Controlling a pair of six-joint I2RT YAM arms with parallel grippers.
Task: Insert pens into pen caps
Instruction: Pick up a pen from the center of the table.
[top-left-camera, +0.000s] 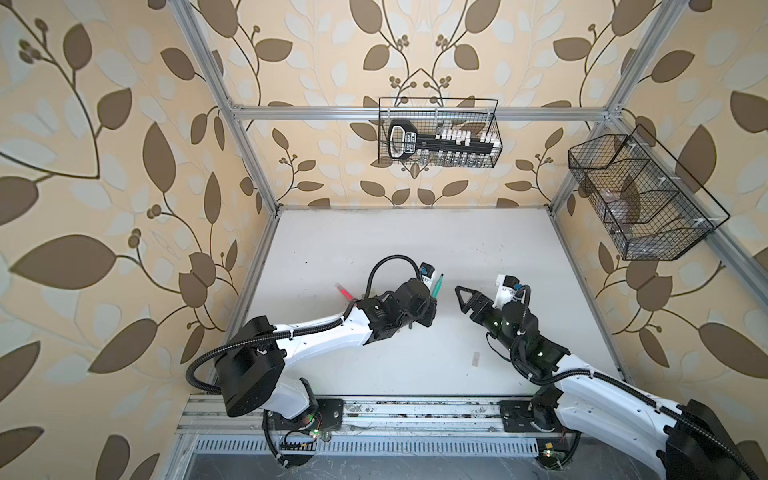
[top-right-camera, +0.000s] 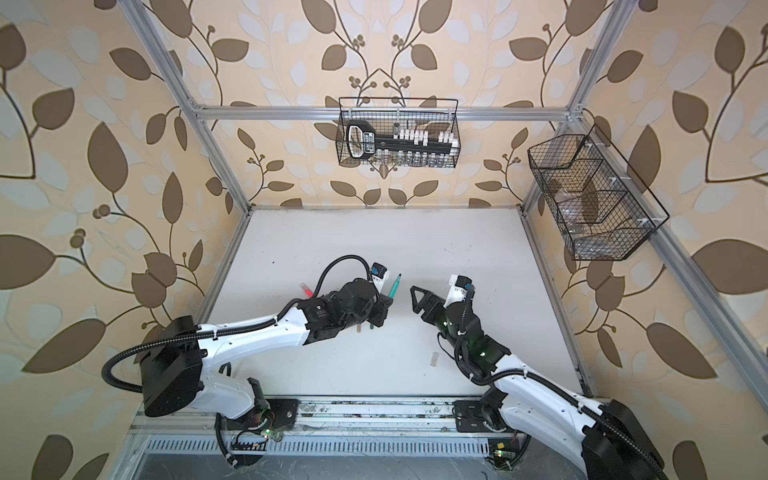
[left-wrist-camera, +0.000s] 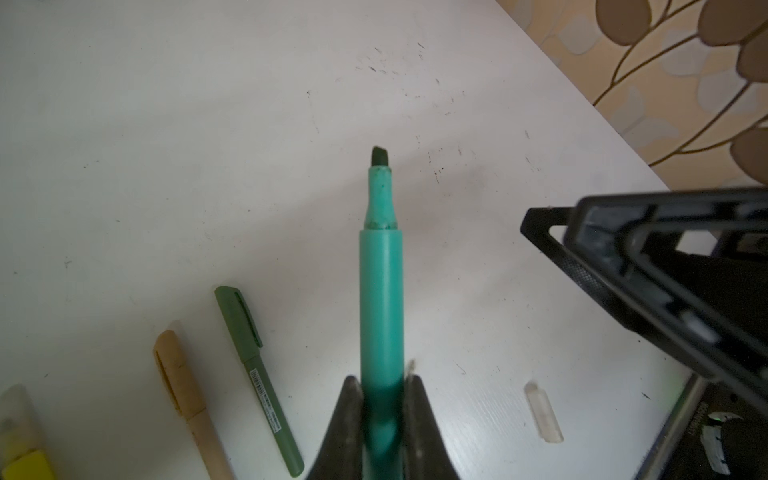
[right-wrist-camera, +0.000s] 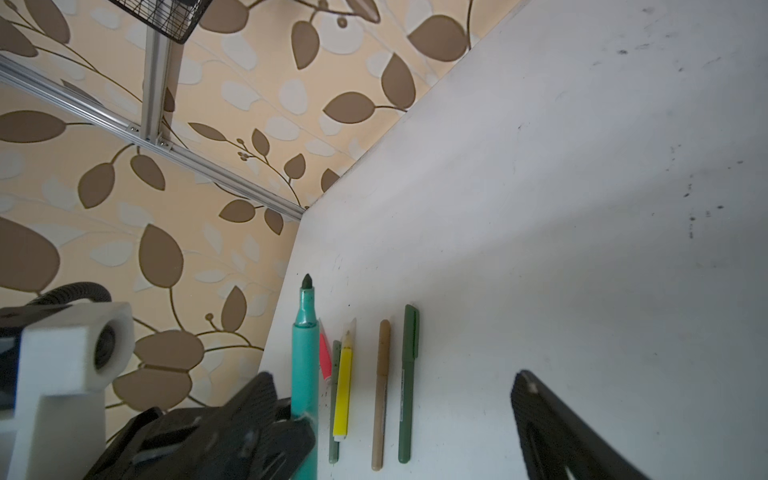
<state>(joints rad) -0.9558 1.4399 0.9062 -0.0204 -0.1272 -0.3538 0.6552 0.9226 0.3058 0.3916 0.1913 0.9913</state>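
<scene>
Setting: A scuffed white tabletop (top-left-camera: 415, 241) inside an aluminium frame (top-left-camera: 415, 111), with beige leaf-patterned wallpaper (top-left-camera: 124, 124) all round.
Left gripper: The left gripper (left-wrist-camera: 383, 384) is clamped on the lower barrel of a thick teal-green plastic marker (left-wrist-camera: 381, 291). The marker is held clear of the table, its dark chisel tip bare and pointing away from the arm.
Right gripper: The right gripper (top-left-camera: 462, 296) hangs near the marker's tip, jaws parted and nothing between them.
Cap: 1 small clear plastic cap (top-left-camera: 476, 359) lies flat on the table near the right arm, well apart from the marker.
Other pens: 5 lie in a row under the left arm: a yellow marker (right-wrist-camera: 344, 395), a pink-red marker (right-wrist-camera: 325, 353), a slim grey-green pen (right-wrist-camera: 334, 446), a slim tan pen (right-wrist-camera: 381, 395) and a slim dark green pen (right-wrist-camera: 407, 386). The tan and dark green pens are plainly capped.
Stage: This marker looks to be the last one uncapped, and its cap is not yet picked up.
Risk, cap: Light and round, the cap could skid or roll out of an off-centre pinch.
Risk, marker: Gripped low with a long free length, the marker may pivot if the cap meets the tip at an angle, jamming the cap or smearing ink.
Risk, arms: The 2 grippers are close, and a loose swing of the right one could knock the marker askew.
</scene>
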